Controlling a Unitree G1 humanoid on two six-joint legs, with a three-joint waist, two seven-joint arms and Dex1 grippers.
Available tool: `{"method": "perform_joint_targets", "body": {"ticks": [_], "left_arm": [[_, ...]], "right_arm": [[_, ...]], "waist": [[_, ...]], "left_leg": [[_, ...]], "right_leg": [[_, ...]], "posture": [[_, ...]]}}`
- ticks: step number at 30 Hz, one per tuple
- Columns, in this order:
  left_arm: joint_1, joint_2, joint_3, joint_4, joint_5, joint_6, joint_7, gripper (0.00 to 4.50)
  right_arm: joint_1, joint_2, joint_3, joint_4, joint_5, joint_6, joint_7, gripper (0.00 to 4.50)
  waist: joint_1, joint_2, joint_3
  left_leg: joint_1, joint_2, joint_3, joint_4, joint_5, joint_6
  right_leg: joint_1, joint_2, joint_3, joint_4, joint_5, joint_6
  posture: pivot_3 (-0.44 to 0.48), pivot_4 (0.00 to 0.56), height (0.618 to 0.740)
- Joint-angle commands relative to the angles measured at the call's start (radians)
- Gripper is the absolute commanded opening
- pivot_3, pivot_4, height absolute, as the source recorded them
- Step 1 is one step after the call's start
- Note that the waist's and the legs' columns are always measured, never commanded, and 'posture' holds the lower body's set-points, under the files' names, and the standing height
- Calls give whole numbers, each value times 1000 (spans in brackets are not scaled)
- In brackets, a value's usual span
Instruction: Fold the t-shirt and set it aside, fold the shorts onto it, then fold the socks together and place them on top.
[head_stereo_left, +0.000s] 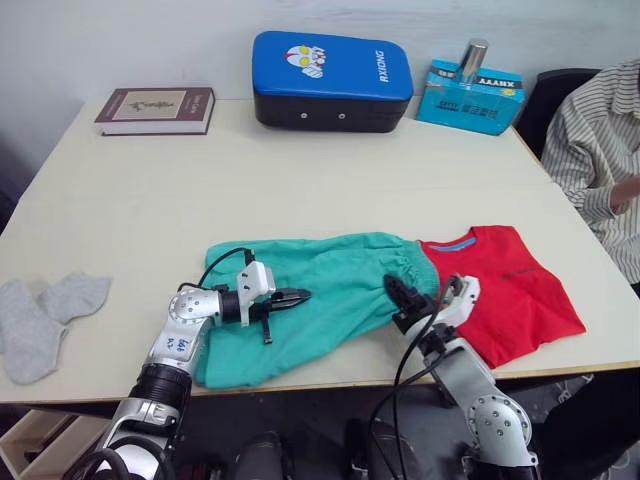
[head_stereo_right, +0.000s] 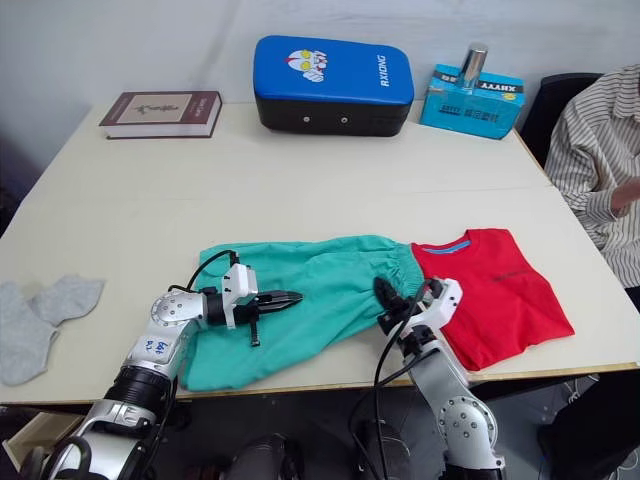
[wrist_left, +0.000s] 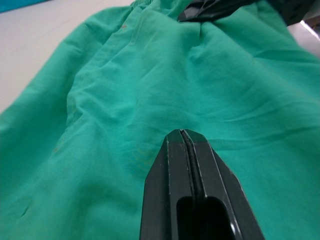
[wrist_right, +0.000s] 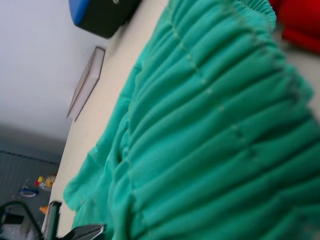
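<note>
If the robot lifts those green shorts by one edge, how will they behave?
The shorts will probably droop and sag: the fabric lies flat in soft wrinkles. The gathered waistband may stretch and bunch rather than hold shape. They look light, and since the waistband end lies against the t-shirt, pulling could drag it along.

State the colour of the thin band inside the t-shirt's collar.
Blue: the collar band stands out against the red t-shirt, clearest in the left eye view.

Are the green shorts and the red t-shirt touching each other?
Touching. In the left eye view the shorts' gathered waistband lies over the near edge of the t-shirt, with no strip of table showing between them.
</note>
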Motion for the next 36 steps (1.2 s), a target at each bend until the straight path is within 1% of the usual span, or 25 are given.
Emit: {"method": "perform_joint_targets", "body": {"ticks": [1,5,8,11,13,14,17,19,21,23,27,30,33,36], "left_arm": [[11,6,37,-78,-21,53,57,0],[16,9,35,-97,-7,89,78,0],[31,14,24,-109,5,108,87,0],[60,30,11,-116,37,137,108,0],[83,42,21,-115,43,156,129,0],[95,51,23,-116,44,159,132,0],[142,69,50,-144,30,194,154,0],[167,76,62,-168,21,213,164,0],[190,85,75,-188,14,225,173,0],[201,87,86,-202,7,240,186,0],[227,103,146,-222,-18,258,216,0],[261,136,252,-250,-89,301,230,0],[306,183,319,-262,-132,311,198,0],[322,211,378,-252,-166,312,190,0]], "right_arm": [[1,-24,-69,-71,-65,-63,63,19],[-1,-71,-91,-147,-159,-91,103,19],[-23,-134,-66,-203,-242,-78,135,19],[-99,-229,34,-247,-368,-33,190,19],[-181,-309,156,-250,-488,23,240,19],[-217,-322,204,-239,-515,58,248,19],[-330,-268,360,-142,-584,113,296,19],[-367,-252,431,-93,-632,140,334,19],[-392,-229,497,-39,-678,148,368,19],[-398,-210,522,-7,-712,143,389,19],[-419,-147,571,87,-787,124,426,19],[-417,-56,513,132,-682,192,478,19],[-460,-42,472,150,-635,235,566,711],[-520,-48,397,137,-506,320,687,1710]], "waist": [[1,3,2],[-2,7,5],[-8,7,6],[-19,7,8],[-28,7,9],[-25,6,10],[-22,5,10],[-18,5,10],[-16,4,10],[-14,4,10],[-16,4,10],[-25,3,11],[-32,0,12],[-33,0,13]], "left_leg": [[0,-1,0,0,0,0],[-1,-1,1,-1,-1,-1],[-1,-1,1,-1,-1,-2],[-1,-1,2,-1,-1,-2],[0,-1,3,-1,-1,-2],[1,0,3,-1,-1,-3],[2,3,1,-2,-1,-4],[1,4,1,-3,2,-10],[1,4,1,-3,2,-11],[0,4,1,-3,2,-11],[0,3,1,-2,2,-10],[0,5,1,-2,2,-11],[0,5,1,-6,4,-14],[-2,5,1,-6,4,-14]], "right_leg": [[0,-1,0,0,0,0],[-2,0,0,-1,-1,2],[-2,1,0,0,-2,2],[-2,1,1,0,-2,2],[-2,1,1,1,-2,2],[-3,1,2,1,-2,2],[-4,3,0,4,-4,-2],[-5,3,-1,7,-6,-5],[-7,3,-2,7,-6,-6],[-7,3,-2,7,-6,-6],[-7,3,-2,8,-6,-6],[-7,3,-2,8,-6,-6],[-11,3,-2,10,-7,-8],[-12,3,-2,10,-7,-8]], "posture": [[0,150,740],[0,150,740],[0,150,740],[0,150,740],[0,150,740],[0,150,740],[0,150,740],[0,150,740],[0,150,740],[0,150,740],[0,150,740],[0,150,740],[0,150,740],[0,150,740]]}}
